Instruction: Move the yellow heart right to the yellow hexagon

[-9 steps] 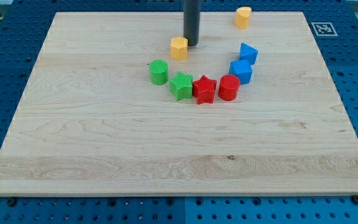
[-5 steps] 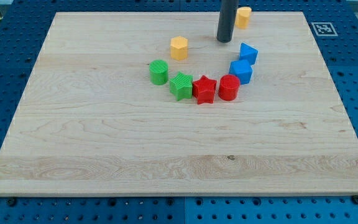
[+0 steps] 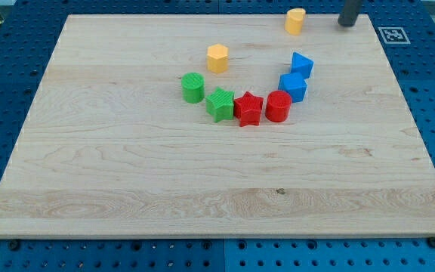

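Observation:
The yellow heart [image 3: 295, 20] stands near the board's top edge, right of centre. The yellow hexagon [image 3: 217, 57] stands lower and to the left of it, well apart. My tip [image 3: 347, 23] is at the view's top right, to the right of the yellow heart with a clear gap between them. The rod's upper part is cut off by the view's top edge.
Below the hexagon an arc of blocks runs left to right: green cylinder [image 3: 192, 87], green star [image 3: 220, 104], red star [image 3: 248, 109], red cylinder [image 3: 278, 106], blue cube [image 3: 293, 87], blue triangle-like block [image 3: 301, 64]. A marker tag [image 3: 393, 34] sits at the board's top right corner.
My tip has moved from beside the yellow hexagon to the right and up, passing the yellow heart, and now stands to the heart's right. No block has moved.

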